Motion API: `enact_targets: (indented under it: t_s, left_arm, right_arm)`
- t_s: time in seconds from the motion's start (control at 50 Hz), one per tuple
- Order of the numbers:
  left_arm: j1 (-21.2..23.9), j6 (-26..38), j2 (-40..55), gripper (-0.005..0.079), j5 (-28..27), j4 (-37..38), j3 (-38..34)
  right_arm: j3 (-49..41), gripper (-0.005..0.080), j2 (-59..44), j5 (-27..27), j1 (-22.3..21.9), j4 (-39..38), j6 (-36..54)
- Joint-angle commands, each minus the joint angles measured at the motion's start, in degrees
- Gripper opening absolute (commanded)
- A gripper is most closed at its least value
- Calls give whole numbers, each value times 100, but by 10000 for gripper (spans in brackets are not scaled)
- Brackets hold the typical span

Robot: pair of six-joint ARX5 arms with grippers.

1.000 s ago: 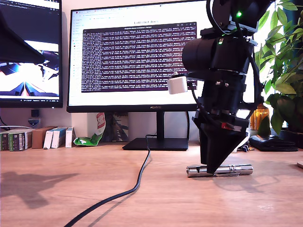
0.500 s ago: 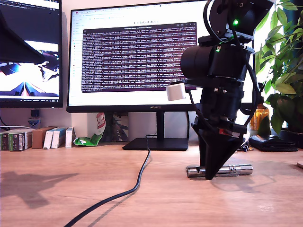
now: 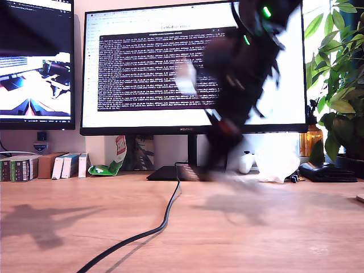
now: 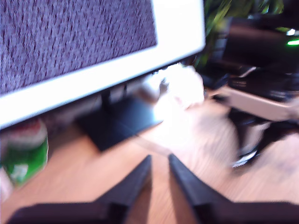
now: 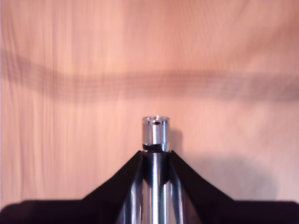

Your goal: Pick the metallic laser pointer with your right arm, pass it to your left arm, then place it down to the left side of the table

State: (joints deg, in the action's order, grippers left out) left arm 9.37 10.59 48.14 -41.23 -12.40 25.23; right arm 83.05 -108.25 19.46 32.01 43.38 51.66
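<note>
Wood-grain worktop (image 3: pixel 68 227) below; second gripper (image 5: pixel 156 156) clamped on laser pointer (image 5: pixel 155 130), first gripper (image 4: pixel 159 163) narrowly parted, empty. Fast swing risks slippage.

My second gripper (image 5: pixel 155 156) clamps the metallic laser pointer (image 5: pixel 155 133) between its black jaws. The pointer's shiny tip sticks out above the table (image 5: pixel 70 56).

an office or desk workspace: two monitors (image 3: pixel 193 68) showing text windows stand on a wood-grain counter (image 3: pixel 68 227), with a black cable (image 3: pixel 153 230) trailing across it, small boxes (image 3: pixel 40 166) against the wall and a leafy potted plant (image 3: pixel 341 85) nearby.
</note>
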Motion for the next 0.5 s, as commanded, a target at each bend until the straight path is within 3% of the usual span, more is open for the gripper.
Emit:
enact_targets:
  t_s: [0.0,0.12,0.28,0.48]
  left_arm:
    - [20,-72,44,124,-234,-164,20]
    - [52,-219,136,181,-553,-538,20]
    - [120,-481,413,359,-564,-1285,20]
    - [181,-1338,1091,433,-581,-2286,96]
  right_arm:
    - [391,-13,103,260,24,11,-269]
    - [1088,-13,162,601,22,216,-492]
    - [1956,-13,166,885,24,588,-597]
    - [2804,-13,166,1272,103,737,-850]
